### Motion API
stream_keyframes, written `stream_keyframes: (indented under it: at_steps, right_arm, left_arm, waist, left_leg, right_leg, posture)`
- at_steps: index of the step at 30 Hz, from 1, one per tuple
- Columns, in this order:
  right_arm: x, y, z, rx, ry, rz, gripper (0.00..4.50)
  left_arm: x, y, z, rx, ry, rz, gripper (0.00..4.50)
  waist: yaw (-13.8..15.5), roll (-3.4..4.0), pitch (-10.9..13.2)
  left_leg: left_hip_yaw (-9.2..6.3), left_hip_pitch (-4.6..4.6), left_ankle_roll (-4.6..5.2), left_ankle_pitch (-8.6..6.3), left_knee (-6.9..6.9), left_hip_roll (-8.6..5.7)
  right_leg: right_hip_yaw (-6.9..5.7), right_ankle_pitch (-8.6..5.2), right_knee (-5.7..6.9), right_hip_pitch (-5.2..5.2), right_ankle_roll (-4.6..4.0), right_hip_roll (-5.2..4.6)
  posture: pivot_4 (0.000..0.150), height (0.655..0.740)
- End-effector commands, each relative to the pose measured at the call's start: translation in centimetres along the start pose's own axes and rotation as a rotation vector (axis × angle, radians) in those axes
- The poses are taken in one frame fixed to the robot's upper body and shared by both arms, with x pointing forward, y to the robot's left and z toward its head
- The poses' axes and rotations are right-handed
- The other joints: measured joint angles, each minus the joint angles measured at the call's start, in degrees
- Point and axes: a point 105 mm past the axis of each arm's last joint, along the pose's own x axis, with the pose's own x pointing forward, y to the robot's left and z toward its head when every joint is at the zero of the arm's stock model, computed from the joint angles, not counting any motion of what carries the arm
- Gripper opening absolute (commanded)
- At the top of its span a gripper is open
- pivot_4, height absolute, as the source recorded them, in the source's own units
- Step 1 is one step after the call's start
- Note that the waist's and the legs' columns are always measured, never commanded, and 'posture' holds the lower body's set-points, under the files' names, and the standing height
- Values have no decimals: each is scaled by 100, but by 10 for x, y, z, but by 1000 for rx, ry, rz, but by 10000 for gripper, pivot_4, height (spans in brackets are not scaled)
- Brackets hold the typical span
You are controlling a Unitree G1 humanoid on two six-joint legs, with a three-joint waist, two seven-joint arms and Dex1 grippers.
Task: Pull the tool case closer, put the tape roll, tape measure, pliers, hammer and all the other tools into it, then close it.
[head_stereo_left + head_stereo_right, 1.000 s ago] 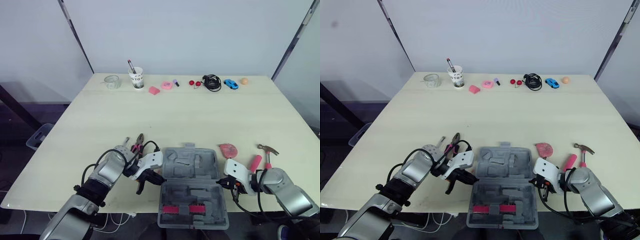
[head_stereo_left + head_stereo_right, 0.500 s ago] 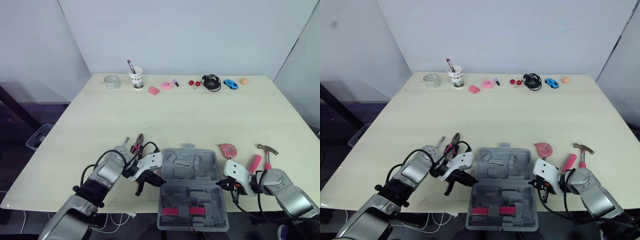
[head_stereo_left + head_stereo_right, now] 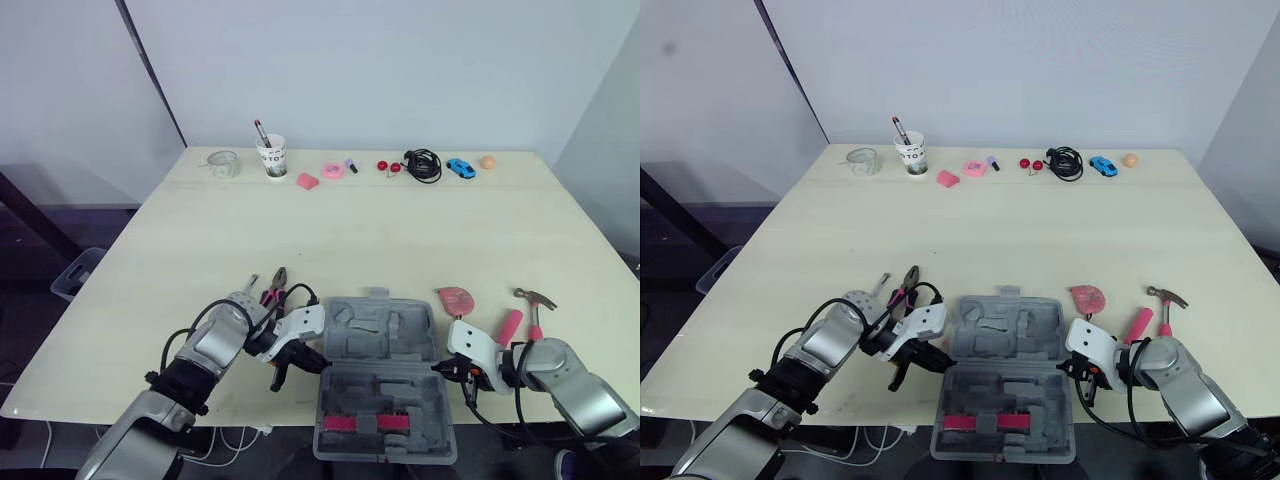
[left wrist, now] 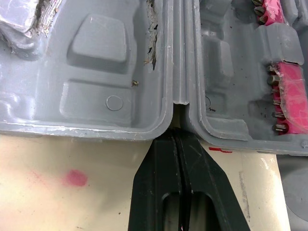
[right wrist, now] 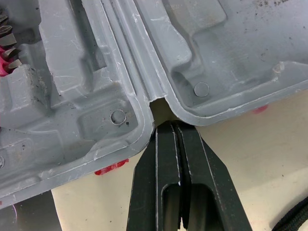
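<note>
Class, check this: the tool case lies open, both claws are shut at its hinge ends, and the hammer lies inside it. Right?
No. The left eye view shows the hammer on the table, right of the tool case, not inside it. The case is open, with the left claw and right claw shut at its hinge ends.

grey tool case (image 3: 384, 340), pink-handled pliers (image 3: 275, 288), black fingers (image 4: 166, 183), cream table (image 3: 350, 230)

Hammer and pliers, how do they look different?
The hammer lies on the table to the right of the open tool case. The pliers lie to its left. The hammer has a silvery head, and the pliers end in dark tips. Both have pink parts, and both are outside the case.
</note>
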Motion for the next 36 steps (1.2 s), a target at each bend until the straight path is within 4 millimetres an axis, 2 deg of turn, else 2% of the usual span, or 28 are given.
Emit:
stream_keyframes:
  at_steps: [1,24,36]
  right_arm:
    - [6,8,9,-33,-36,40,0]
    - [8,3,14,-46,-60,6,0]
    - [5,2,7,-32,-35,-4,0]
  left_arm:
    - [8,-7,2,12,-4,-40,358]
    - [6,-8,-2,7,11,-44,358]
    - [3,-5,-5,3,18,-25,358]
  waist:
    - [0,0,0]
    - [-21,-9,-6]
    - [-19,-10,-6]
  left_leg:
    - [0,0,0,0,0,0]
    - [1,4,0,0,0,5]
    - [2,5,0,0,0,6]
  right_leg:
    - [0,0,0,0,0,0]
    - [3,0,1,0,-1,7]
    - [5,-1,2,0,-2,9]
  posture:
    - [1500,7400]
    - [1500,7400]
    - [1500,7400]
